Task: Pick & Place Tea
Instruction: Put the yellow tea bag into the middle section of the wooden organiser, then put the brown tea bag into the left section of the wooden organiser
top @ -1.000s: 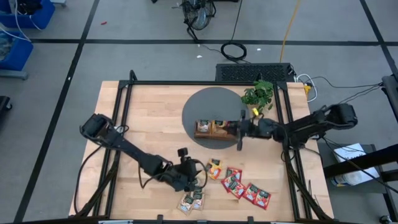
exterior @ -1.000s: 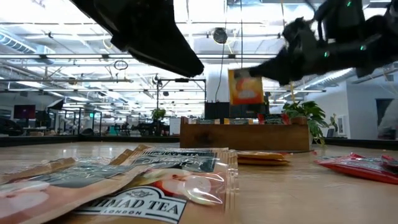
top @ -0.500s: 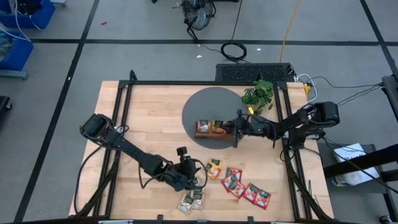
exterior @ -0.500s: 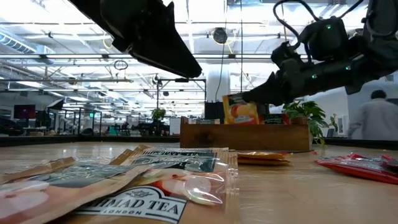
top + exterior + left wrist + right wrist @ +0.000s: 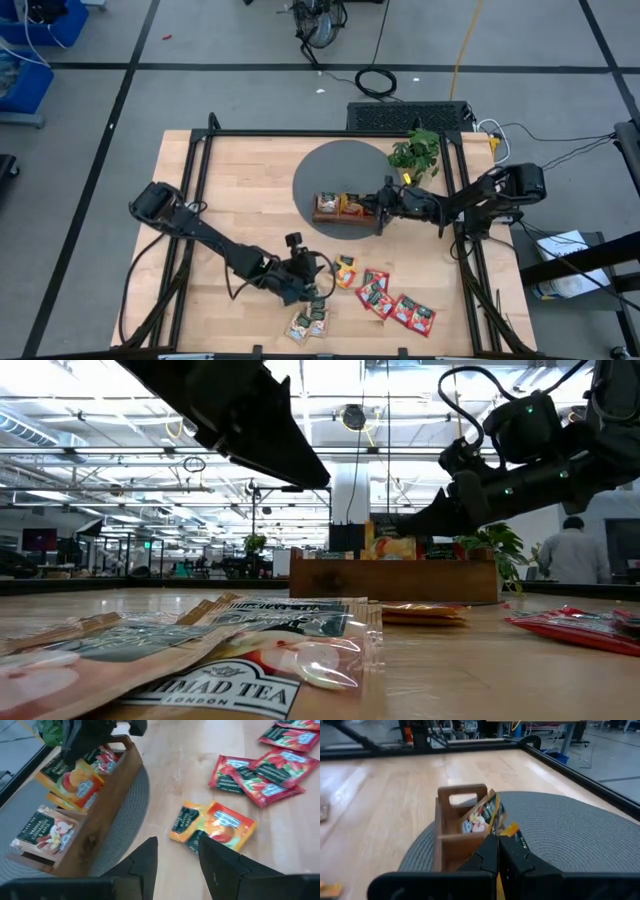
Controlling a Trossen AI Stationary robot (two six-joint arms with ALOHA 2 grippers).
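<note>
Step in hand: placing. The right gripper (image 5: 381,207) is clenched on an orange tea sachet (image 5: 79,784) and is lowering it into the middle compartment of the wooden tray (image 5: 340,207), which sits on the grey round mat (image 5: 335,172) toward the table's far edge. From the low view, the sachet's lower part is already behind the tray wall.

Next move, as judged: seat the sachet fully, then part the fingers and lift clear without dragging it out.

The left gripper (image 5: 177,855) hovers near the table's near edge, fingers partly open and holding nothing, to the left of an orange sachet on the table (image 5: 214,826). Red sachets (image 5: 395,303) lie toward the near right corner; pale sachets (image 5: 308,325) lie at the near edge.

Change noted: a second ago the right gripper held the sachet high above the tray; it has since come down into it. The left fingers have narrowed slightly.
</note>
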